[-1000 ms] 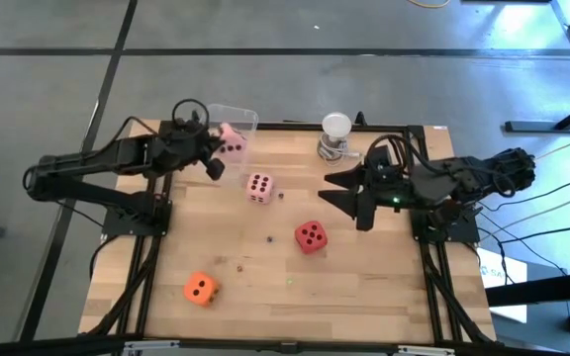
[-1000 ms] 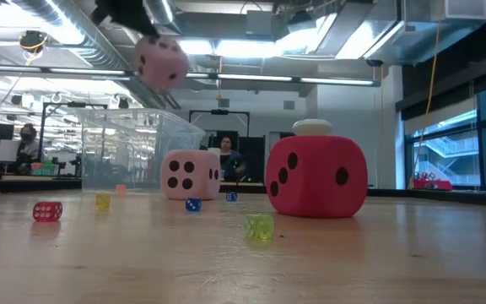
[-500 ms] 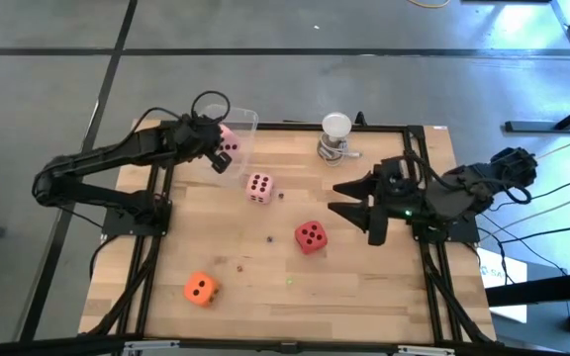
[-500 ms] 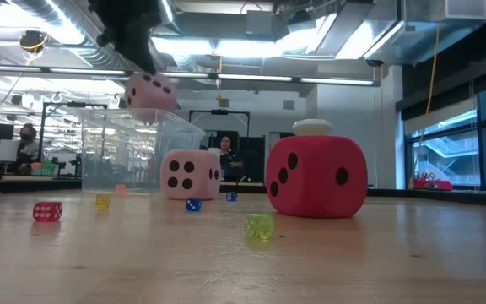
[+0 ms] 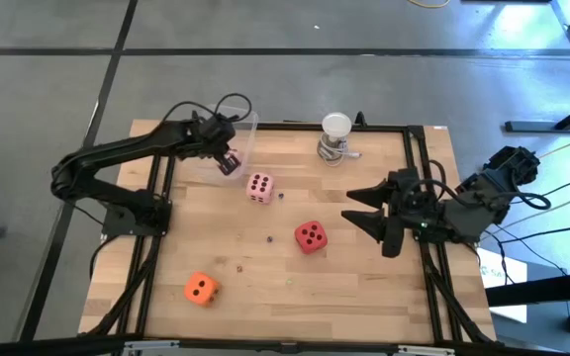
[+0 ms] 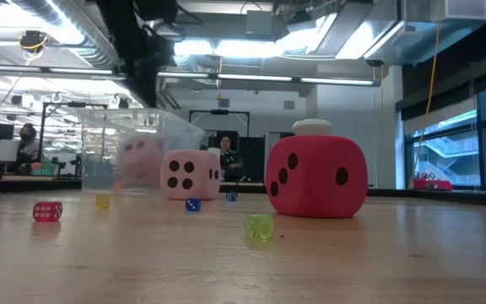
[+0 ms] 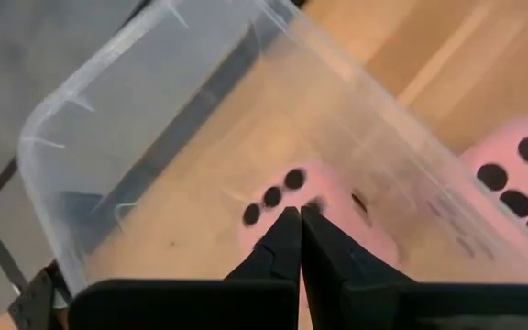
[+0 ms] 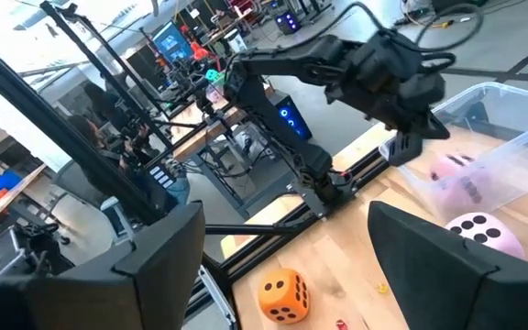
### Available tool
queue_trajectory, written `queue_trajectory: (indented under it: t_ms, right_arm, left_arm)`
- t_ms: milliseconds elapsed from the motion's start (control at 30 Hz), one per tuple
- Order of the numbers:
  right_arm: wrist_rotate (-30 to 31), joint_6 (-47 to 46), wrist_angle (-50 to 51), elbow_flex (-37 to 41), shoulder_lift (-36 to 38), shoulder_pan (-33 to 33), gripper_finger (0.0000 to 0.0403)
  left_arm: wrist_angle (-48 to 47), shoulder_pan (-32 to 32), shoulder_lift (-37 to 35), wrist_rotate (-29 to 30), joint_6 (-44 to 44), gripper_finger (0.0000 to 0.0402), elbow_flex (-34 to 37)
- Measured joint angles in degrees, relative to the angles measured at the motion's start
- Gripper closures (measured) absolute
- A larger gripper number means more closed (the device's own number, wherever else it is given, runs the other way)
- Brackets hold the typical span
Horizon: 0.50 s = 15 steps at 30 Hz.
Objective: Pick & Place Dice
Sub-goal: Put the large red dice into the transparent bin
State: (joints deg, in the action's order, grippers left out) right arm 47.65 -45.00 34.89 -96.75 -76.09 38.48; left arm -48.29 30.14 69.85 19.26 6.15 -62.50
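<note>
My left gripper (image 5: 228, 158) hangs shut over the clear plastic bin (image 5: 245, 124) at the table's far left. One pale pink die (image 6: 140, 160) lies on the bin's floor below its fingertips (image 7: 293, 215), and the low view shows a gap between them. The second pale pink die (image 5: 259, 186) rests on the table just beside the bin. The red die (image 5: 311, 236) sits mid-table and the orange die (image 5: 199, 289) sits near the near left corner. My right gripper (image 5: 364, 220) hovers wide open at the right side, right of the red die.
A white round-topped object on a metal base (image 5: 335, 135) stands at the far edge. Several tiny coloured dice lie scattered on the wood, such as a green one (image 6: 259, 225) and a red one (image 6: 47, 210). A person (image 6: 224, 152) sits in the room behind the table.
My left gripper held the pale pink die over the bin and came down. The die has come away from the fingers and dropped onto the bin's floor. My right arm has drawn back toward the table's right and near edges.
</note>
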Motion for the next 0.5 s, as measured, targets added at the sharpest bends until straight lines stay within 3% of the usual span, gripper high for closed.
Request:
queue_trajectory:
  t_ms: [300,500]
  right_arm:
    - [4.5,-1.0,-0.1,0.0,0.0,2.9,0.0102]
    - [5.5,-1.0,0.2,0.0,0.0,3.9,0.0102]
  left_arm:
    - [0.0,0.0,1.9,-0.1,-1.0,0.04,0.0]
    - [0.1,0.0,1.2,-3.3,-1.7,0.04,0.0]
